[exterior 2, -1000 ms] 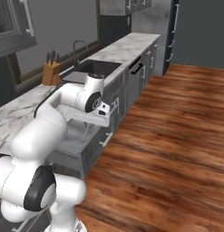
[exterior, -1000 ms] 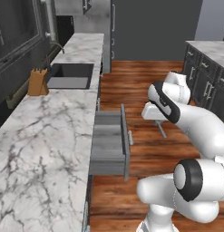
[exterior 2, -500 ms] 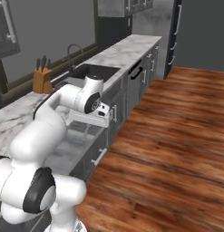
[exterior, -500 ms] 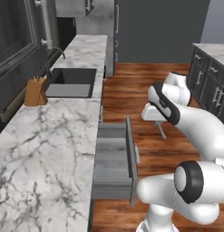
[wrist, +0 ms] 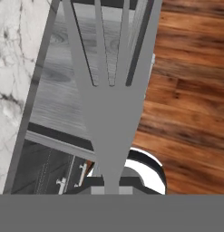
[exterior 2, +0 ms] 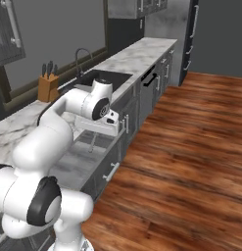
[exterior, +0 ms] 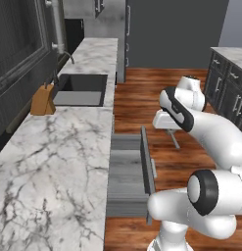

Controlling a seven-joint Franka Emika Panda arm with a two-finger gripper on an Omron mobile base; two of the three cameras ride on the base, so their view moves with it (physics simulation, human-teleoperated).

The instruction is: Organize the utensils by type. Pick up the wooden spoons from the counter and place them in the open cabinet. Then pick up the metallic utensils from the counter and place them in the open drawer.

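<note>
The fork point(wrist: 109, 90) is clamped in the closed gripper point(exterior: 167, 131), tines pointing away, and held above the open drawer point(exterior: 125, 171) just right of the marble counter point(exterior: 49, 166). No readable writing is seen.

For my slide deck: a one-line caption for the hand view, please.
Grey fork held in the shut gripper, tines pointing over the open drawer beside the marble counter.
</note>
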